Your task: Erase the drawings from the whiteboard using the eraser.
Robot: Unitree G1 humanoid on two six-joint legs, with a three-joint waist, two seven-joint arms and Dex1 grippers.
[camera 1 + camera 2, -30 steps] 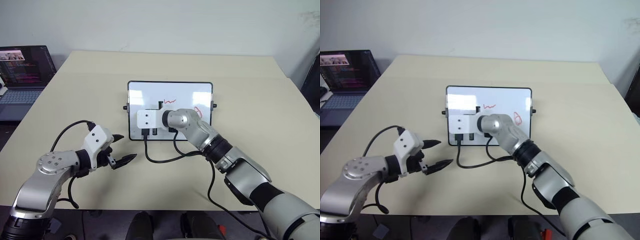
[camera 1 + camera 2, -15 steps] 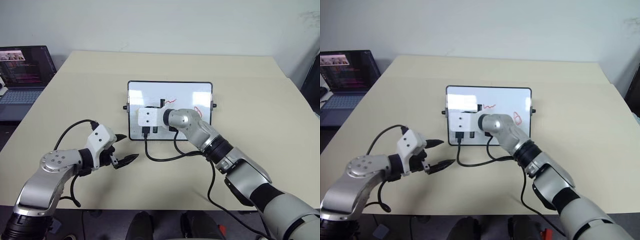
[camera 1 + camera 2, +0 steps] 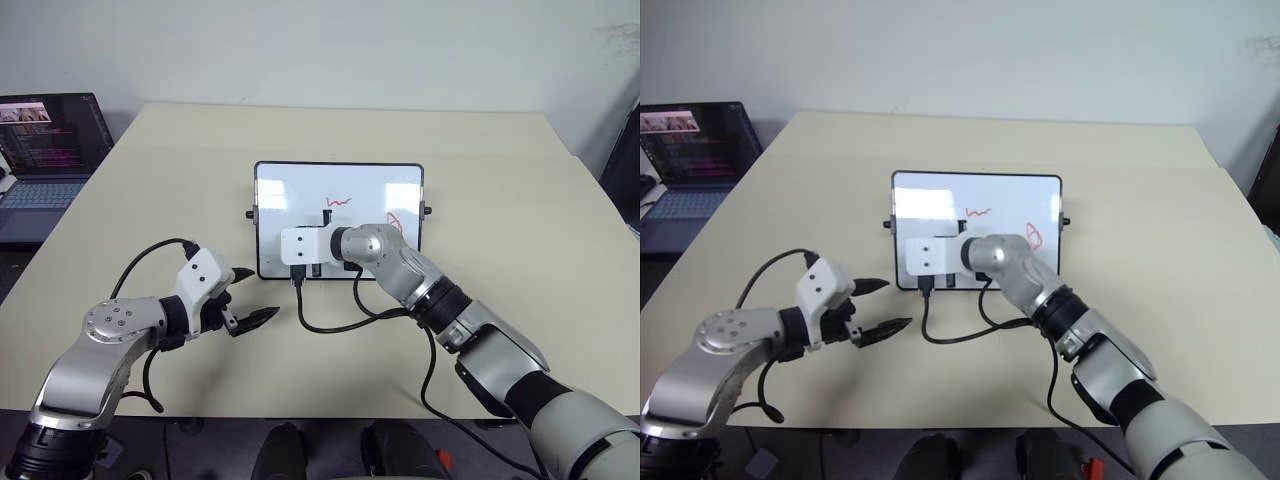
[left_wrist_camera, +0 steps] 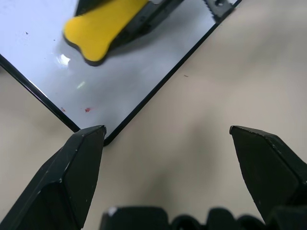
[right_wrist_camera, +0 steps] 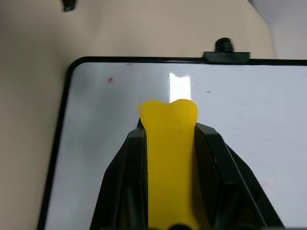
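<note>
the whiteboard [image 3: 340, 200] lies flat in the middle of the beige table [image 3: 520, 230], its black frame and small side knobs plain to see; on its white face a red squiggle [image 3: 339, 202] sits near the centre, and a red oval loop [image 3: 395, 222] sits towards the robot's right, partly behind the right arm; no third doodle can be made out from here; the right gripper [image 5: 170, 139] reaches over the near half of the board, its two black fingers clamped tight on the yellow eraser [image 5: 169, 158], which sticks out past the fingertips with its rounded end over the white surface; whether the eraser presses on the board or hangs just above it, i cannot tell; a few tiny red specks dot the board near the corner; the left gripper [image 3: 249, 298] hangs over the bare table near the board's near left corner, apart from it, its pointed fingers [image 4: 72, 172] spread wide and holding nothing; a black cable [image 3: 350, 322] loops on the table beneath the right arm; a laptop [image 3: 45, 150] with a lit screen stands off the table's far left.
</note>
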